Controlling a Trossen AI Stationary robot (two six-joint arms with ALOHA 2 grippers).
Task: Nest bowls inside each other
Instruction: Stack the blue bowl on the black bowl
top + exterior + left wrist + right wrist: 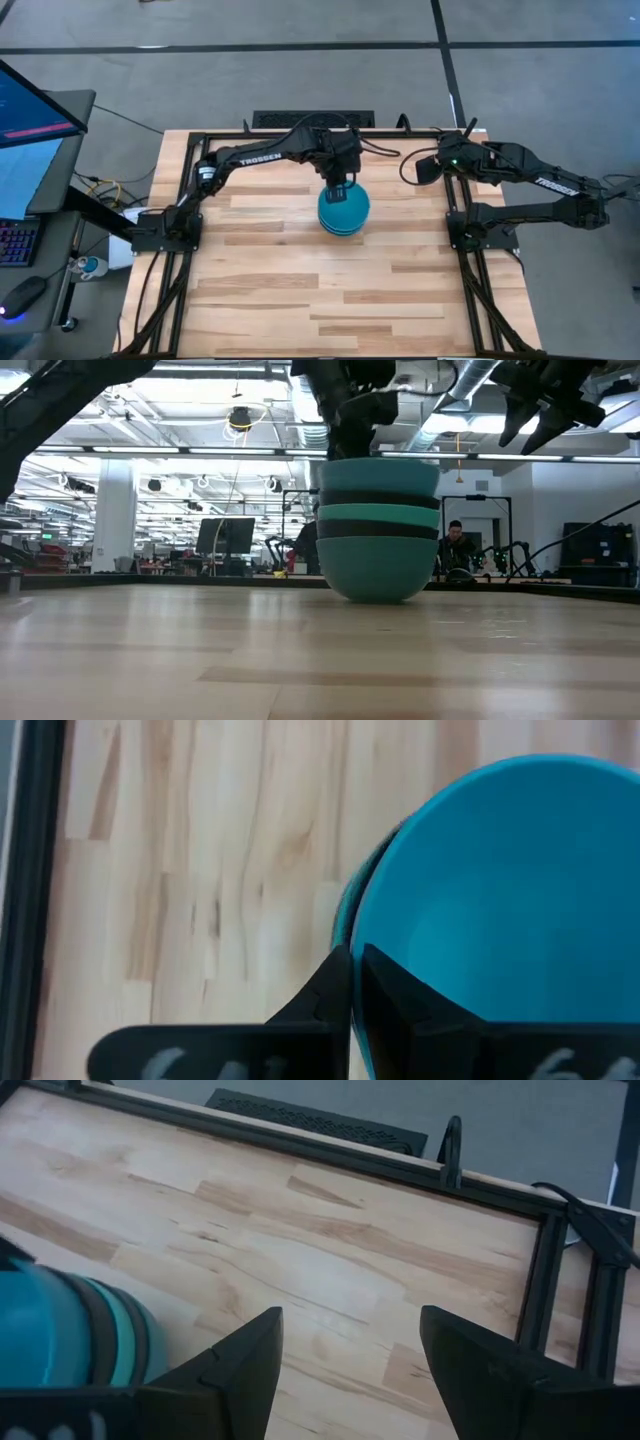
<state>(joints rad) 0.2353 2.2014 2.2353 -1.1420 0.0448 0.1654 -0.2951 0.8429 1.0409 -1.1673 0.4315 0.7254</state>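
I see one stack of bowls [378, 528] on the surface [300, 290]; the low and right wrist views separate five layers: three blue-green, two black. My left gripper [352, 982] pinches the top bowl's rim. Beyond the stack, my right gripper [350, 1355] hangs spread.

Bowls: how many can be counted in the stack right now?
5, all nested in one stack mid-table under the left gripper: teal bottom bowl, black, teal-green, black, blue top bowl. Others may be hidden inside.
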